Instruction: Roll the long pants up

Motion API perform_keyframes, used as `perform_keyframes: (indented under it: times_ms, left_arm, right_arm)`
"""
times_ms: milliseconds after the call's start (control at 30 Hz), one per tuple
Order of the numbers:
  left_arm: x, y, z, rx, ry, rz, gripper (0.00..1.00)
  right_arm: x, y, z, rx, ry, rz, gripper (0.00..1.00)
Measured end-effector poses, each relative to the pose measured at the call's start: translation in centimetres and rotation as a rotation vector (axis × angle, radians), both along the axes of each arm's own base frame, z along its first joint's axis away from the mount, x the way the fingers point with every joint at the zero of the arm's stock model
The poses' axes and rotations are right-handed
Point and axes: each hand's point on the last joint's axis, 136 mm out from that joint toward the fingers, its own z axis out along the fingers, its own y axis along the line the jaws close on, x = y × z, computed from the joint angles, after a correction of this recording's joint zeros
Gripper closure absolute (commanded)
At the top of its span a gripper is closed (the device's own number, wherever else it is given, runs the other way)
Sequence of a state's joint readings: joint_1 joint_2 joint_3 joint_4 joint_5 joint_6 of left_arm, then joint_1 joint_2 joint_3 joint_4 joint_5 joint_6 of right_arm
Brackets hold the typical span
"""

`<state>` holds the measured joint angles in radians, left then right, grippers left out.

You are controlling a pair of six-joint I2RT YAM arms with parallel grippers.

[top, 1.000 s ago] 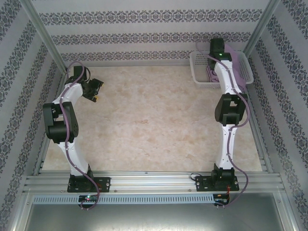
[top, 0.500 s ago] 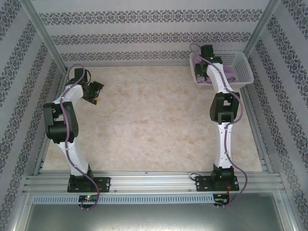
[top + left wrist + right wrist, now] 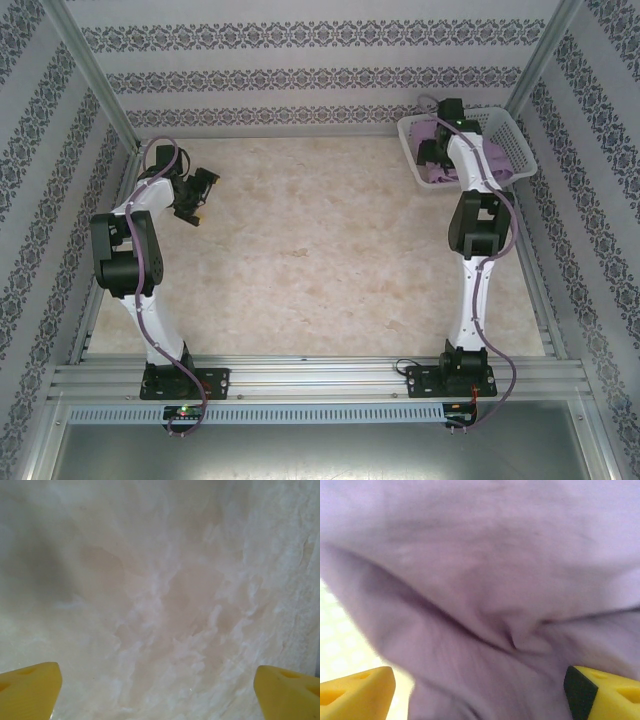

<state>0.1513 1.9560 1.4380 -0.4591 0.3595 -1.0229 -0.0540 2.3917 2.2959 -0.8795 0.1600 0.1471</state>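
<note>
Right hand (image 3: 480,695), fingers spread wide (not gripping), w/ long pants (image 3: 485,580) just ahead in basket (image 3: 512,140).

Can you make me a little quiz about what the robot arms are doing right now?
1. Pick one: which end effector reaches into the white basket? A) left B) right
2. Fill in: the left end effector, above the table, is ___.
3. True or false: the long pants lie flat on the table.
Key: 1 B, the right end effector; 2 open; 3 false, they sit bunched in the basket.
</note>
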Motion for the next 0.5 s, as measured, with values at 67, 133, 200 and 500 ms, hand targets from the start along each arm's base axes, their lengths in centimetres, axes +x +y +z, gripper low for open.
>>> perform_keyframes:
  times_ms: [67, 133, 200, 500]
  left_arm:
    - [0.6, 0.3, 0.5, 0.023, -0.015, -0.013, 0.0]
    - [1.6, 0.6, 1.6, 0.053, -0.048, -0.03, 0.0]
    - [2.8, 0.8, 3.3, 0.078, -0.1, -0.054, 0.0]
    - [3.6, 1.5, 9.5, 0.3, -0.338, -0.223, 0.0]
  right_arm:
    - [-0.1, 1.2, 3.8, 0.01, -0.066, 0.04, 0.11]
    - [0.1, 3.1, 9.0, 0.016, -0.181, 0.089, 0.1]
    - [-0.2, 5.0, 14.6, 0.019, -0.306, 0.135, 0.1]
    - [-5.3, 7.9, 24.9, 0.049, -0.577, 0.222, 0.03]
